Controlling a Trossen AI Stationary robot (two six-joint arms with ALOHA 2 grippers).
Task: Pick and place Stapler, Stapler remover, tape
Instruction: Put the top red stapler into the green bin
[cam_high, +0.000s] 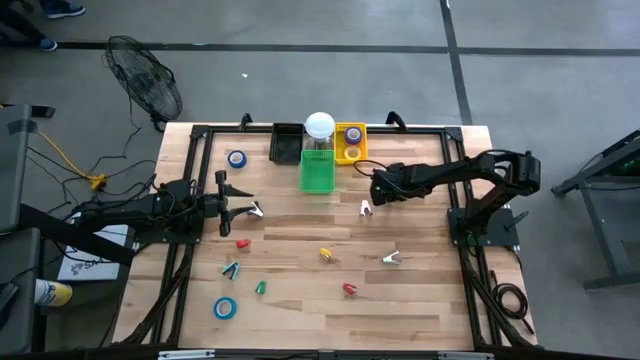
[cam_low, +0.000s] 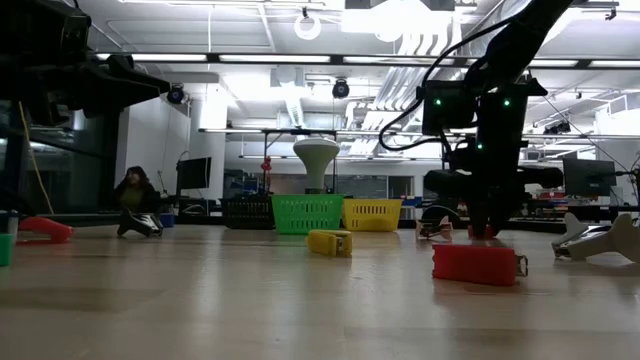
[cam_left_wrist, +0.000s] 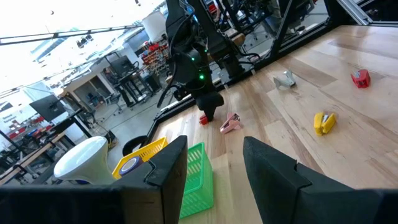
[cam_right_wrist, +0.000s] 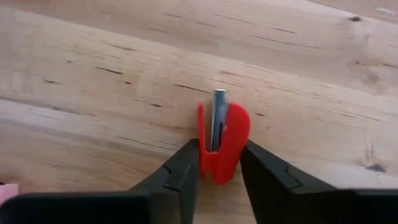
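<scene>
Small red stapler (cam_right_wrist: 221, 142), rigid, light, likely slick plastic, on the worktop toward its far edge: right gripper (cam_right_wrist: 219, 169) closing across its narrow sides, the apt hold; left gripper (cam_left_wrist: 214, 163) part-open, empty.

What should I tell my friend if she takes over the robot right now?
Right pincer: closing on the red stapler, low at the table, in front of the baskets.
Left pincer: open, empty, waiting on the left side.
Done: two tape rolls sit in the yellow basket.
Left: bin the red stapler. Then collect the far blue tape, the near blue tape, the yellow stapler, the pink remover and the other small pieces on the table.
</scene>
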